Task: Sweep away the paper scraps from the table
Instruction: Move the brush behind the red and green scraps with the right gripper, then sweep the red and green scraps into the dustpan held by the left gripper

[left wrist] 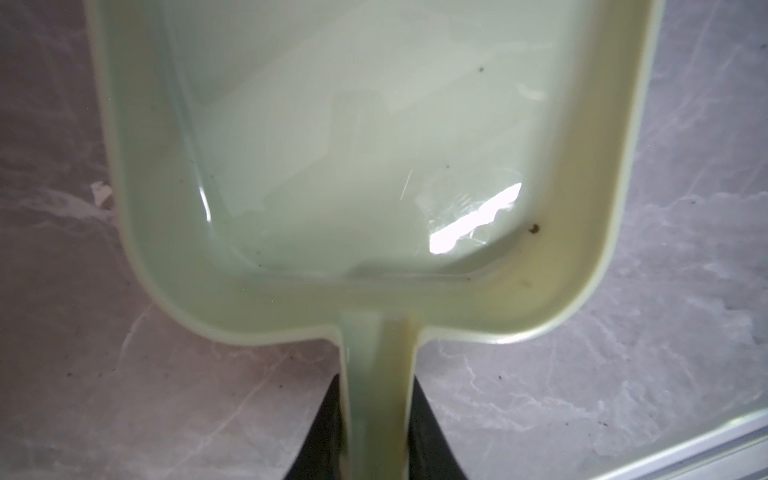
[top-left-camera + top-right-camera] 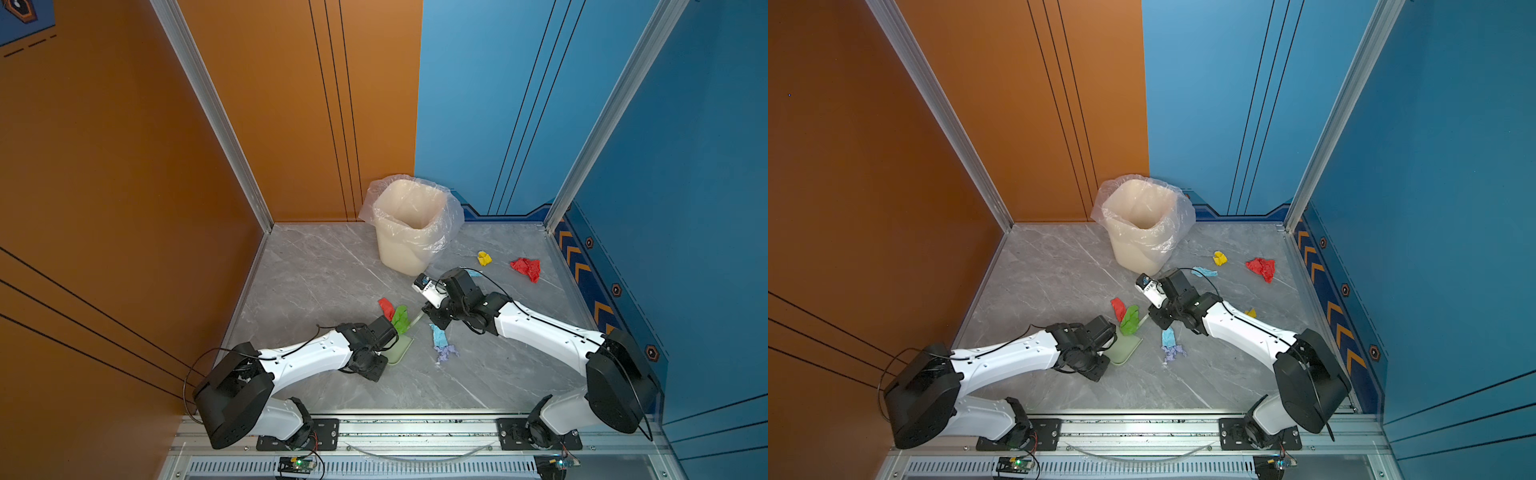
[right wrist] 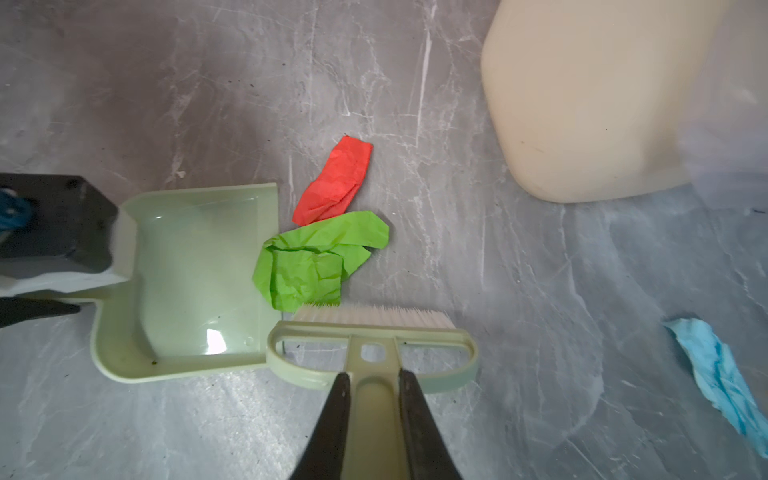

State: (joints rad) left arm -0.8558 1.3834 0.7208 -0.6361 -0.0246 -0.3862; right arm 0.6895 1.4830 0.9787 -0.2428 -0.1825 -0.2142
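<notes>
My left gripper (image 1: 376, 384) is shut on the handle of the pale green dustpan (image 1: 374, 145). The pan lies flat and empty on the grey table (image 2: 316, 270). My right gripper (image 3: 372, 376) is shut on the handle of the matching brush (image 3: 370, 332). Its white bristles touch a green paper scrap (image 3: 316, 262) that rests against the dustpan's open lip. Just beyond the green one lies a red scrap (image 3: 336, 183). Between the arms sit a light blue scrap (image 2: 437, 336) and a lilac scrap (image 2: 446, 352). A yellow scrap (image 2: 484, 258) and a larger red scrap (image 2: 527, 268) lie at the far right.
A cream bin (image 2: 409, 232) with a clear liner stands at the back middle, close to the right wrist. Another light blue scrap (image 3: 723, 374) lies beside the right arm, and a small yellow scrap (image 2: 1250, 312) shows behind its forearm. An aluminium rail (image 2: 415, 428) edges the front.
</notes>
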